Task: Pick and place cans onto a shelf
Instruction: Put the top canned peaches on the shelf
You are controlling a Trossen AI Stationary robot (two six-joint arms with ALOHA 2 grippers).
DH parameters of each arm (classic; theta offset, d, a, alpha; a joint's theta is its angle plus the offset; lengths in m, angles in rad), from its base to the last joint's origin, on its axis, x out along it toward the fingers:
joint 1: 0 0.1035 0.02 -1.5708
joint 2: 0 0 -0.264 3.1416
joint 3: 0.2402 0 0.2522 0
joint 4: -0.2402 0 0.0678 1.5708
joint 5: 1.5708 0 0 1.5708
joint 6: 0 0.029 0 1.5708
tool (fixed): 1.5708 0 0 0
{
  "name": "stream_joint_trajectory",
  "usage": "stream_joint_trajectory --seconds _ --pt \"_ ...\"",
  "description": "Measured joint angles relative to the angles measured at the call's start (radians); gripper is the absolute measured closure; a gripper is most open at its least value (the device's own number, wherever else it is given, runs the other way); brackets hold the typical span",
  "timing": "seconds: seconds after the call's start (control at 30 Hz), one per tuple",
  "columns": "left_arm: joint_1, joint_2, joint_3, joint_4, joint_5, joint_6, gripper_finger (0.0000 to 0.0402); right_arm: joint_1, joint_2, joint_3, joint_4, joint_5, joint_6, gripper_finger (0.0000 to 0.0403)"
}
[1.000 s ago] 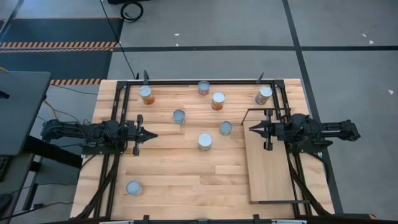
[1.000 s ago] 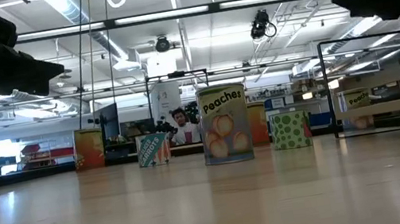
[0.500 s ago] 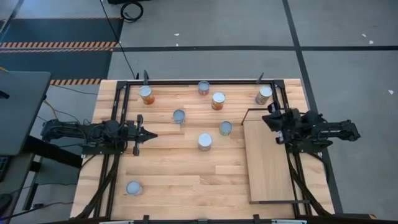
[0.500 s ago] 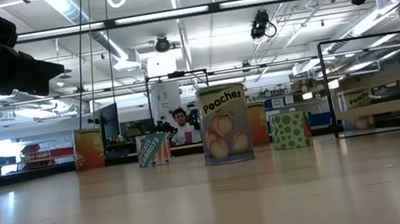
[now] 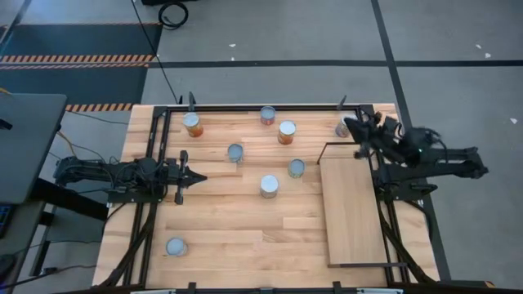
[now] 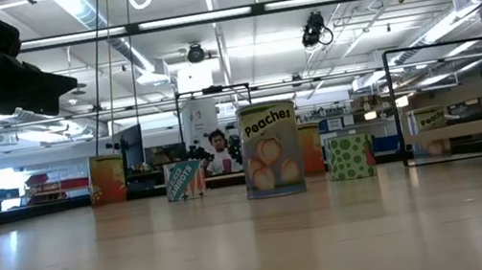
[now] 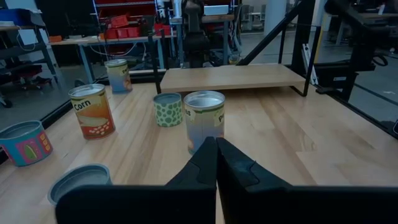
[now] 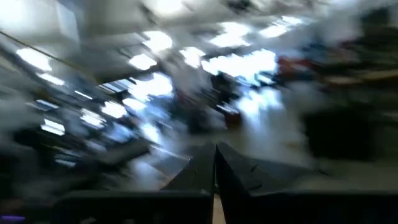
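Several cans stand upright on their bases on the wooden tabletop: an orange one [image 5: 192,124], one at the far edge [image 5: 268,115], an orange one [image 5: 287,131], blue-grey ones [image 5: 235,153] [image 5: 270,186], a green dotted one [image 5: 297,168] and one near the front left [image 5: 176,247]. The shelf [image 5: 355,212], a pale board with a black wire frame, lies at the right. My left gripper [image 5: 201,177] is shut and empty at mid left. My right gripper [image 5: 349,125] is shut, raised above the far right can [image 5: 341,131], which it partly hides.
The black table frame rails [image 5: 159,139] run along both sides. In the left wrist view a blue-grey can [image 7: 204,118] stands just ahead of the shut fingers, with the shelf [image 7: 227,77] beyond it. A person shows far behind the table [image 6: 217,148].
My right gripper has swung from the shelf's far left corner toward the table's far edge, over the far right can, and has risen; its arm has turned about. The cans and the shelf have stayed in place.
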Motion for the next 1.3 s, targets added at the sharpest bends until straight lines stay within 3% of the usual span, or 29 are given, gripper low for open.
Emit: stream_joint_trajectory --seconds 0.1,0.27,0.5,0.67,0.83,1.07,1.3 --pt "0.0 0.0 0.0 0.0 0.0 0.0 0.0397 -0.037 0.127 0.174 -0.254 0.134 0.082 0.035" --pt "0.0 0.0 0.0 0.0 0.0 0.0 0.0397 -0.181 0.345 0.464 -0.667 0.159 0.194 0.0257" --pt "0.0 0.0 0.0 0.0 0.0 0.0 0.0397 -0.518 0.627 0.71 -0.97 -0.088 0.236 0.0106" --pt "0.0 0.0 0.0 0.0 0.0 0.0 0.0397 -0.759 0.805 0.753 -1.079 -0.257 0.229 0.0031" --pt "0.0 0.0 0.0 0.0 0.0 0.0 0.0397 -0.931 0.975 0.753 -1.099 -0.414 0.221 0.0005" --pt "0.0 0.0 0.0 0.0 0.0 0.0 0.0397 -1.011 1.132 0.753 -1.098 -0.402 0.284 0.0004" --pt "0.0 0.0 0.0 0.0 0.0 0.0 0.0397 -1.024 1.183 0.753 -1.1 -0.386 0.343 0.0004"
